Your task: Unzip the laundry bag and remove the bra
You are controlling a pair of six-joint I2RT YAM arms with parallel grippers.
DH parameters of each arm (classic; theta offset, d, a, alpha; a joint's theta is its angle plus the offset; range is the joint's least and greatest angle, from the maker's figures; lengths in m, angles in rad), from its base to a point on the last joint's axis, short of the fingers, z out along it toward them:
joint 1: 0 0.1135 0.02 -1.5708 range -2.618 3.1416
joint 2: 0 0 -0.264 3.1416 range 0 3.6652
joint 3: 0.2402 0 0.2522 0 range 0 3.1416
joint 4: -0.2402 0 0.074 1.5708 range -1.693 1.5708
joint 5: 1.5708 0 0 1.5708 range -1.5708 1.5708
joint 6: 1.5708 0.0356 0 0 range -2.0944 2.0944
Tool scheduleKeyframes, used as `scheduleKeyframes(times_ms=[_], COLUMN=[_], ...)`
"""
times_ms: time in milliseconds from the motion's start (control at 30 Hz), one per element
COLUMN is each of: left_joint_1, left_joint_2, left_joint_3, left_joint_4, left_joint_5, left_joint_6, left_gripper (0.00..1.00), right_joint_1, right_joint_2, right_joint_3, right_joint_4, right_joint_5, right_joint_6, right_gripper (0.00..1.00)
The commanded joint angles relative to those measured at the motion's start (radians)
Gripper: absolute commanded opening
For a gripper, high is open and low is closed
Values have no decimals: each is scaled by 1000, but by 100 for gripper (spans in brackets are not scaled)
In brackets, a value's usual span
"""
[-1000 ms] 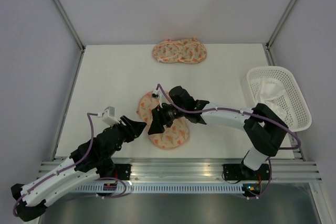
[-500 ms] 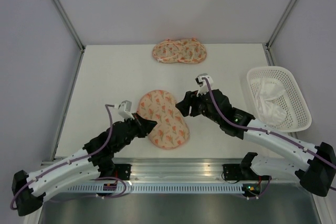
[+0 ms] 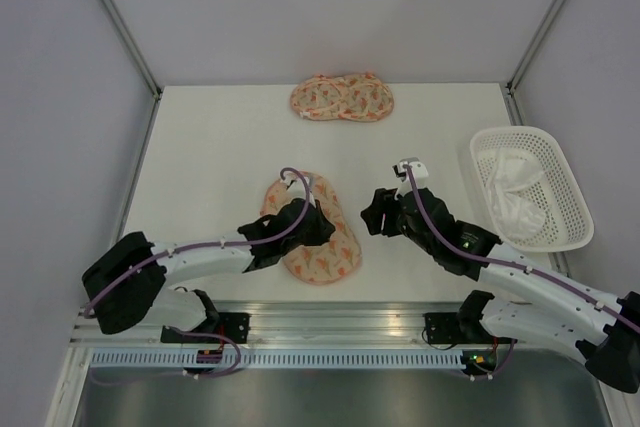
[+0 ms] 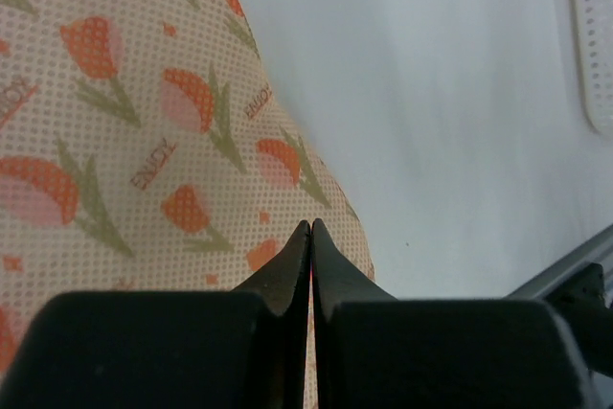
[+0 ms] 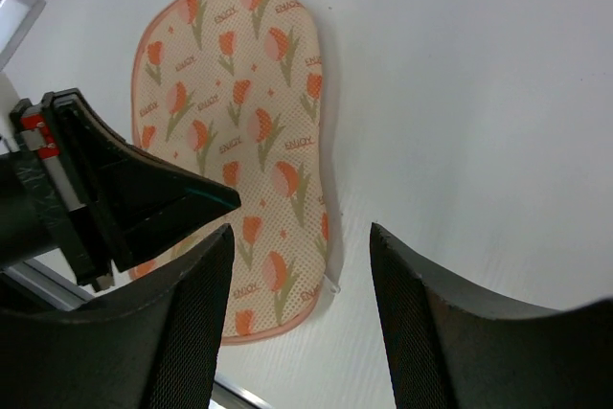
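Clenched shut, the left hand [image 4: 309,230] hovers above the tulip-print laundry bag [image 3: 322,259]; the right hand [image 3: 376,213] hovers released beside. Bra unseen; unzipping apparently pending, needing the zip pull found.

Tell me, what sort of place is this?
Probably a robotics lab test cell: two arms bolted to a metal rail, a white table boxed by plain panels, staged laundry bag and basket.

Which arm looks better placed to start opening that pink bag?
Probably left: the left gripper is shut in the air above the laundry bag, while the right gripper hangs open beside the bag, touching nothing.
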State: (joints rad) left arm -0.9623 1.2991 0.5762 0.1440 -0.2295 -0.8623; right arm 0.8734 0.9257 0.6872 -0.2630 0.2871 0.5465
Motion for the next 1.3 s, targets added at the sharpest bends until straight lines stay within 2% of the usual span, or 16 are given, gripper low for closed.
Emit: scheduleKeyframes(times_ms=[0, 100, 267, 433, 533, 700, 900, 1033, 1133, 1267], left_joint_1=[-1, 20, 100, 117, 169, 377, 632, 827, 907, 1074], left_joint_2=[116, 202, 287, 275, 282, 252, 215, 288, 394, 552], left_joint_3=[112, 145, 99, 44, 27, -38, 23, 157, 273, 422], left_joint_4=[-35, -112, -126, -138, -188, -150, -161, -193, -224, -268], left_joint_5=[-72, -103, -18, -34, -39, 47, 146, 223, 225, 315], left_joint_6=[52, 8, -72, -112, -129, -123, -46, -9, 11, 8], left_gripper=[2, 2, 2, 2, 2, 2, 2, 2, 2, 2], right_joint_1=[1, 1, 2, 1, 1, 2, 1, 1, 1, 1], right_joint_2=[-14, -13, -40, -53, -45, -39, -27, -21, -22, -33], right_joint_3=[-14, -15, -34, -49, -51, -58, -61, -61, -64, -64], right_joint_4=[-11, -30, -33, -38, -38, -42, -38, -42, -45, -67], right_joint_5=[29, 32, 34, 40, 30, 27, 20, 15, 12, 17], right_joint_6=[15, 21, 30, 33, 36, 38, 36, 33, 30, 30], right_gripper=[64, 64, 64, 64, 64, 64, 64, 64, 65, 65])
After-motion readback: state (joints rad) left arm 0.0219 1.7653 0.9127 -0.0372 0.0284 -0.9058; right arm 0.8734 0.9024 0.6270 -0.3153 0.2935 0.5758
